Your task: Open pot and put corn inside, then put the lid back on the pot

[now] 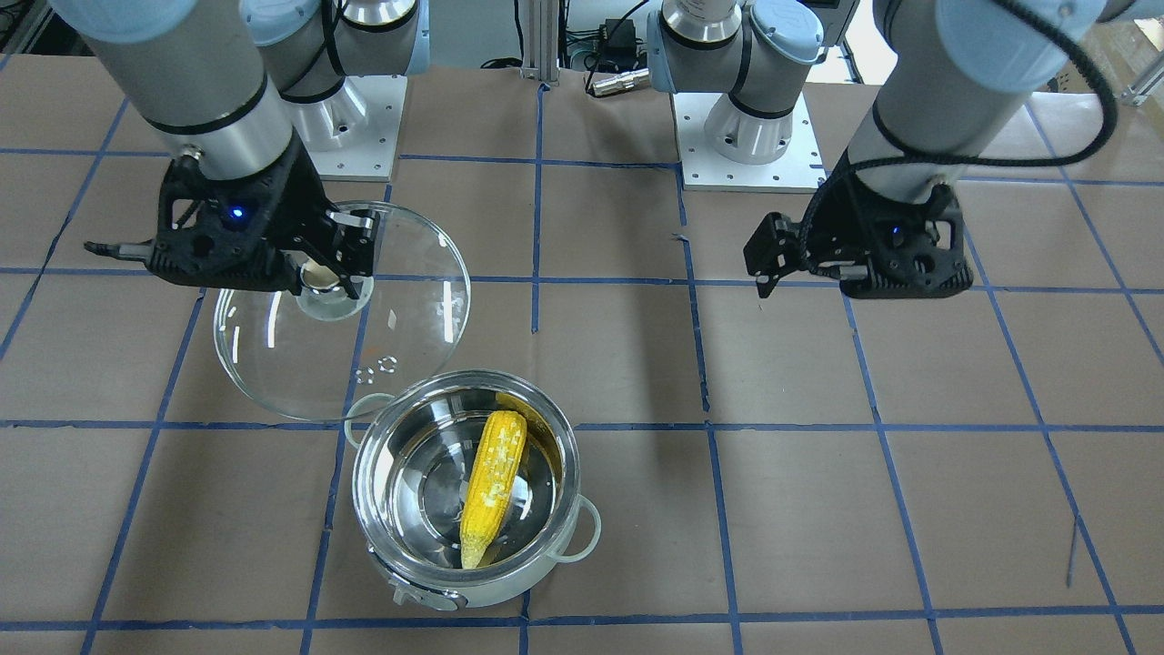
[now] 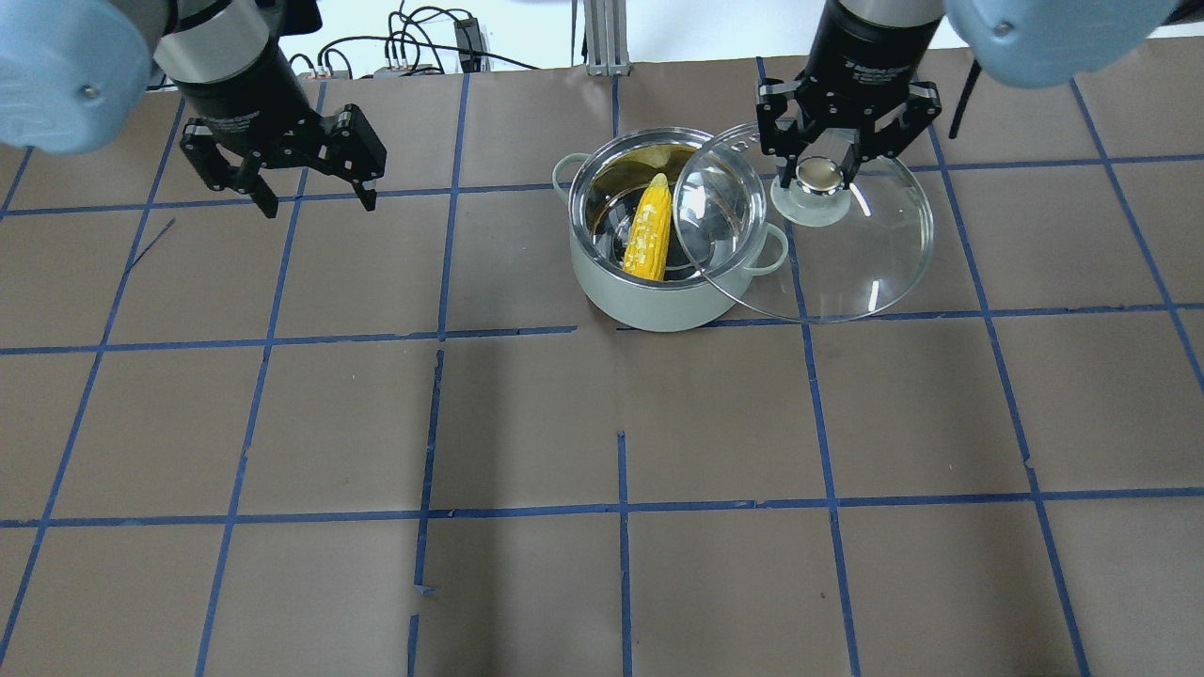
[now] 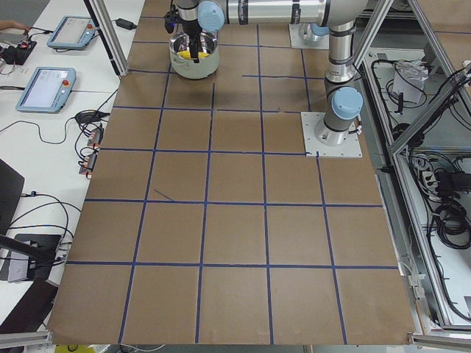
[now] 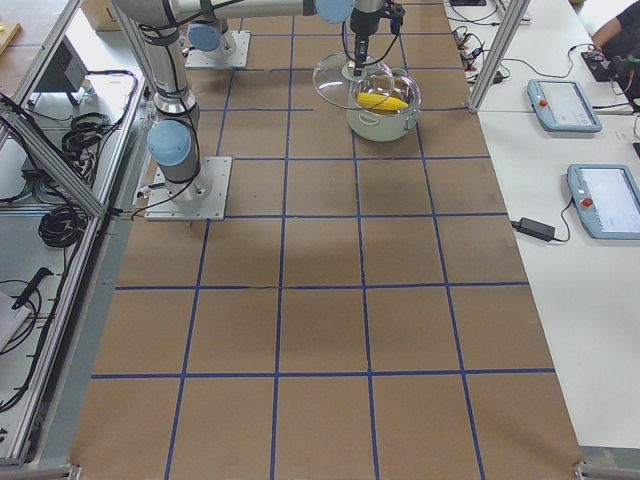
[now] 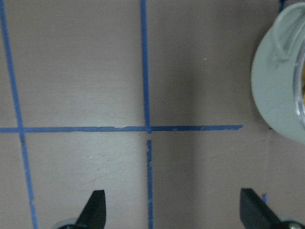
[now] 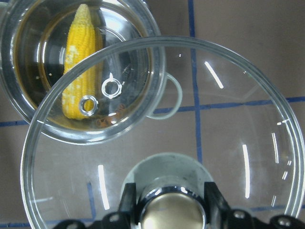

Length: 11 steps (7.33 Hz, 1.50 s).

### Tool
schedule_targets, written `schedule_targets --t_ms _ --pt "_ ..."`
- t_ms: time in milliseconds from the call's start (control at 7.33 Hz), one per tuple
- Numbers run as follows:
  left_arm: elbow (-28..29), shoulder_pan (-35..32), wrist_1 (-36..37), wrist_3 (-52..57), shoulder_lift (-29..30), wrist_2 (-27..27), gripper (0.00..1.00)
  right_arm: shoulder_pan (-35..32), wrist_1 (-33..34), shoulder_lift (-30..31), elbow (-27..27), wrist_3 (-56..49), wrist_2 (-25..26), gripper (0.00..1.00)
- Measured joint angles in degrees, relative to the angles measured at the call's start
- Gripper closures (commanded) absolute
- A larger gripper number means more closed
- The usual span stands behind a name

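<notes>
The pot (image 2: pixel 649 301) stands open on the table with the corn (image 2: pixel 649 235) lying inside it, tip toward the far side. My right gripper (image 2: pixel 818 174) is shut on the lid's knob (image 6: pixel 171 210) and holds the lid (image 2: pixel 847 263) up beside the pot on its right, one edge overlapping the pot's rim. In the right wrist view the corn (image 6: pixel 81 62) shows through the lid (image 6: pixel 228 119). My left gripper (image 2: pixel 318 205) is open and empty above the table, well to the left of the pot. In the front view the lid (image 1: pixel 300 364) hangs left of the pot (image 1: pixel 509 591).
The table is brown paper with a blue tape grid (image 2: pixel 621 508). The two arm bases (image 1: pixel 746 146) stand at the robot's side of the table. In the left wrist view only the pot's pale wall and one loop handle (image 5: pixel 286 38) show at the right edge.
</notes>
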<state>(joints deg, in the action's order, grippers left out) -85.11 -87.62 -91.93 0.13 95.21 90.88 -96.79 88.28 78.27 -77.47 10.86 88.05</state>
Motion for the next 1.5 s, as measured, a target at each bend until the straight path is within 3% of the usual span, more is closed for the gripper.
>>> schedule_targets --t_ms 273,545,955,1500 --pt "-0.29 -1.18 -1.45 -0.38 -2.72 0.71 0.00 -4.35 1.16 -8.44 7.35 2.58 0.12 0.55" --pt "-0.88 -3.19 -0.65 1.63 -3.38 0.70 0.00 -5.97 3.51 -14.14 10.63 3.72 0.07 0.55" --pt "-0.99 0.65 -0.67 6.00 -4.67 -0.10 0.00 -7.09 8.28 -18.35 11.19 3.89 0.03 0.55" --pt "-1.47 0.25 -0.07 0.06 -4.21 0.03 0.00 -7.29 10.02 -20.65 11.07 3.68 0.10 0.55"
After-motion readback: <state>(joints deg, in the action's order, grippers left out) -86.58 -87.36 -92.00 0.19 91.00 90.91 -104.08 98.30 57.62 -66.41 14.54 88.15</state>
